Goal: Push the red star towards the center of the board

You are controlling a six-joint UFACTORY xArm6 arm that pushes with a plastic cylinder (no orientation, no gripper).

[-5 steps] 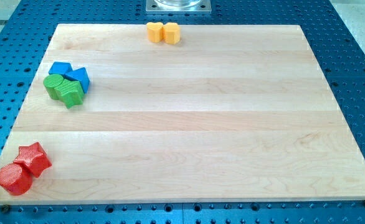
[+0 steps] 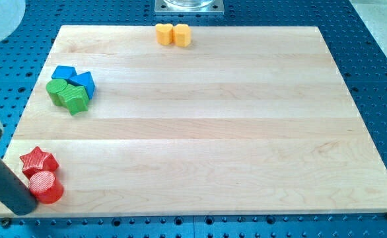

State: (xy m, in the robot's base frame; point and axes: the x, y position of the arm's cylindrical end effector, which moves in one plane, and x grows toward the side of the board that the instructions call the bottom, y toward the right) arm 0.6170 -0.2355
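Note:
The red star (image 2: 37, 160) lies near the board's bottom left corner. A red cylinder (image 2: 45, 187) sits just below it, touching it. My rod comes in from the view's left edge, and my tip (image 2: 24, 206) rests at the board's bottom left, against the left side of the red cylinder and below-left of the star.
Two blue blocks (image 2: 74, 78) and two green blocks (image 2: 68, 94) cluster at the board's left. Two yellow-orange blocks (image 2: 173, 34) sit at the top edge. The wooden board (image 2: 207, 125) lies on a blue perforated table. A metal mount (image 2: 189, 6) shows at the top.
My rod has come into view from the left. The red cylinder has moved right, now below the star. The star has shifted slightly up and turned.

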